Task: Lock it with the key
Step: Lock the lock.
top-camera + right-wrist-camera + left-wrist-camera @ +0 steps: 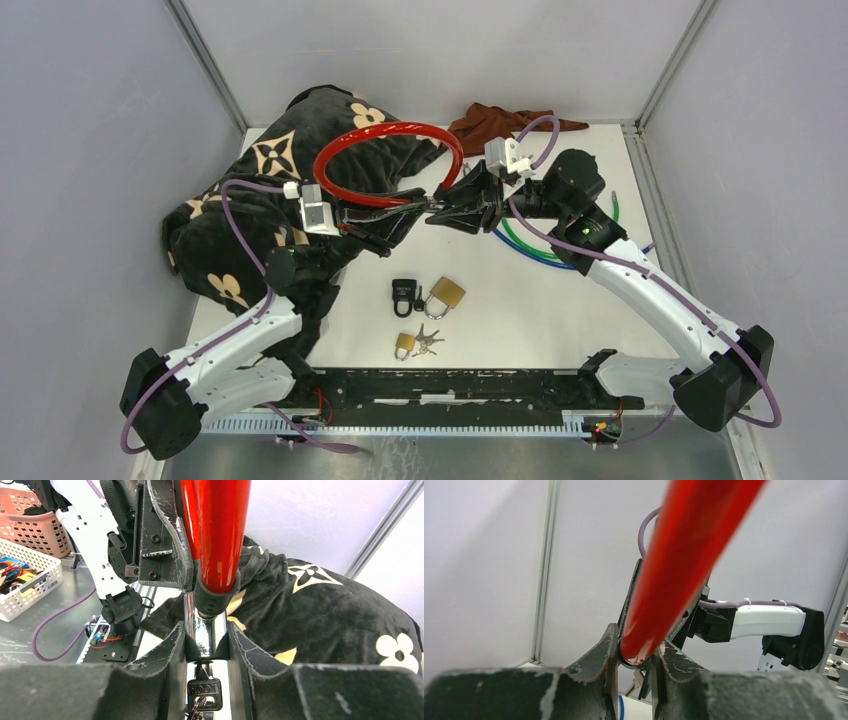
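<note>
A red cable lock [385, 135] loops above the table in the top view. My left gripper [415, 203] is shut on the cable's red end [684, 545], just above its black collar, and its fingers [604, 650] press both sides. My right gripper [442, 208] faces it and is shut on the chrome lock cylinder [204, 637], where the red cable [217, 525] enters. A black-headed key [204, 694] sits in the cylinder's underside with more keys hanging from it. These keys also show in the left wrist view [636, 680].
A black padlock [403, 293], a brass padlock [446, 293] and a small brass padlock with keys [408, 344] lie mid-table. A black flower-patterned blanket [260, 200] fills the left. A brown cloth [490, 122] lies at the back. Green and blue cable locks [535, 245] lie right.
</note>
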Controlling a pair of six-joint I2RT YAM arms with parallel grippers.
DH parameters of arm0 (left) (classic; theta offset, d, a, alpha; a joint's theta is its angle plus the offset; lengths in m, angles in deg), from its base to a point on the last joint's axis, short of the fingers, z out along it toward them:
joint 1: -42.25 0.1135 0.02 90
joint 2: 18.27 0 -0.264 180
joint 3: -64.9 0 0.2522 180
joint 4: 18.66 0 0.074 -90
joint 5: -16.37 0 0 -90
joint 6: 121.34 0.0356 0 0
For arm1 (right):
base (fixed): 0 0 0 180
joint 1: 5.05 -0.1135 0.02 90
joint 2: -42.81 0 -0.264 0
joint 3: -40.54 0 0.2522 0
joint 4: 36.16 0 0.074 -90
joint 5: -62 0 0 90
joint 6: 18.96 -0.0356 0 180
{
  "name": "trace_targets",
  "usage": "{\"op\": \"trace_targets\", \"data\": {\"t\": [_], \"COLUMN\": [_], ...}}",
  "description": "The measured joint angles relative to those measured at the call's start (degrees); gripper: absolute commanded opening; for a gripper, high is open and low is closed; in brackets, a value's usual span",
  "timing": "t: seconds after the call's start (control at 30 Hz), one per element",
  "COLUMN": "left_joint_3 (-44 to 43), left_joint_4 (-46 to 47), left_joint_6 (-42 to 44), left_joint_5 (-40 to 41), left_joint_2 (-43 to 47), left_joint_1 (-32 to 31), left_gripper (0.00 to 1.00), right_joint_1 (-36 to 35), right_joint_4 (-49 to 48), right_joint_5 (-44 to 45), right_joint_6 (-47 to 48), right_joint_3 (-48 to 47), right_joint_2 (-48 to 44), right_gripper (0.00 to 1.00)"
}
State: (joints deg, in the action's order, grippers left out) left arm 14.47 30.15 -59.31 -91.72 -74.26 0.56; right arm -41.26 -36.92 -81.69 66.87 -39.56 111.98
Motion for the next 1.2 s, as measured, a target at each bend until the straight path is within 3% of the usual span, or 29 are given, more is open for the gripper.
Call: {"op": "trace_targets", "data": {"t": [0.1,0.27,0.33,0.57,0.67,0.8,0.9,1.0,1.1,1.2], "left_joint_3": [0.0,0.1,0.2,0.5,0.9,1.6,1.9,1.9,1.9,1.9], "left_joint_4": [0.0,-0.1,-0.2,-2.9,-2.6,-1.9,-0.3,0.9,1.4,1.4], "left_joint_6": [0.0,-0.9,-1.5,-3.3,-3.3,-2.5,-0.7,0.3,0.4,0.4], "left_joint_5": [0.0,0.3,1.3,6.1,6.0,5.0,2.9,2.5,2.6,3.0], "left_joint_2": [0.0,0.0,0.0,0.0,0.0,0.0,-0.1,-0.1,-0.1,-0.1], "left_joint_1": [0.0,0.0,0.0,0.2,0.2,0.2,0.2,0.2,0.2,0.2], "left_gripper": [0.02,0.02,0.02,0.02,0.02,0.02,0.02,0.02,0.02,0.02], "right_joint_1": [0.0,0.0,0.0,0.3,0.3,0.7,1.3,1.5,1.5,1.4], "right_joint_4": [0.0,0.1,0.5,0.4,0.5,2.3,3.0,2.4,0.4,-4.4], "right_joint_5": [-0.1,-0.1,0.4,2.4,3.0,5.6,8.1,9.1,9.2,9.2], "right_joint_6": [0.0,0.0,0.1,0.6,0.5,0.9,1.0,0.4,-1.5,-4.7], "right_joint_3": [0.0,0.0,0.0,-0.2,-1.2,-5.7,-10.2,-12.9,-12.7,-9.2], "right_joint_2": [0.0,0.0,-0.1,-1.3,-1.4,-1.4,-1.4,-1.4,-1.4,-1.5], "right_gripper": [0.00,0.46,0.57,0.77,0.82,0.79,0.68,0.49,0.22,0.12]}}
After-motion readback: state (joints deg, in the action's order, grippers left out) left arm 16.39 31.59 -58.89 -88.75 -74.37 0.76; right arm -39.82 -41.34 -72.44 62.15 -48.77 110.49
